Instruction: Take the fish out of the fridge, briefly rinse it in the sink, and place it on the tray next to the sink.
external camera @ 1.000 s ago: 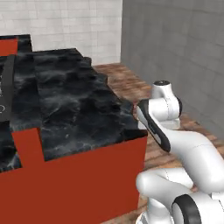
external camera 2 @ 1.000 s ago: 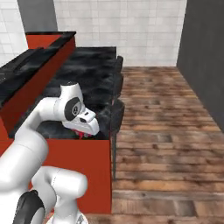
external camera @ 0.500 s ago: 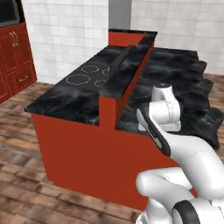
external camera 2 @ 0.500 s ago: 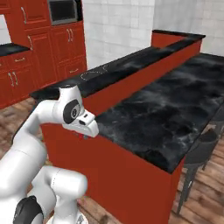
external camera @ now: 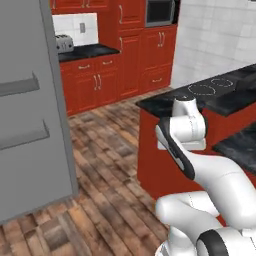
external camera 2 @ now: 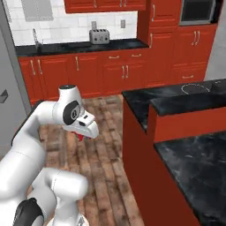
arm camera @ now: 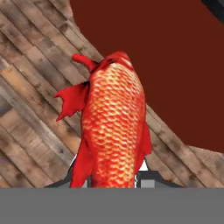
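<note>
Holding the scaly bright-red fish (arm camera: 114, 127) pinched between its two fingers, the end effector (external camera 2: 81, 133) hangs low in front of the robot over the brown wooden plank floor (arm camera: 30, 109), beside the red wall of the kitchen island (external camera 2: 137, 163). In the hand view the fish lies across the line the end effector looks down: its tail part sits in the grip at the bottom of that view, and its blunt head end (arm camera: 85, 61) points away from the hand. So its long axis lies across the fingers, not in line with them. In the right base view only a small red tip (external camera 2: 80, 137) shows under the white hand.

A curved chrome tap (external camera 2: 35, 37) rises from the far black counter (external camera 2: 84, 44) along the back wall, left of the silver toaster (external camera 2: 99, 35), well apart from the end effector. Judging from that, the rinsing step lies ahead, and the fish must be carried there head-first.
</note>
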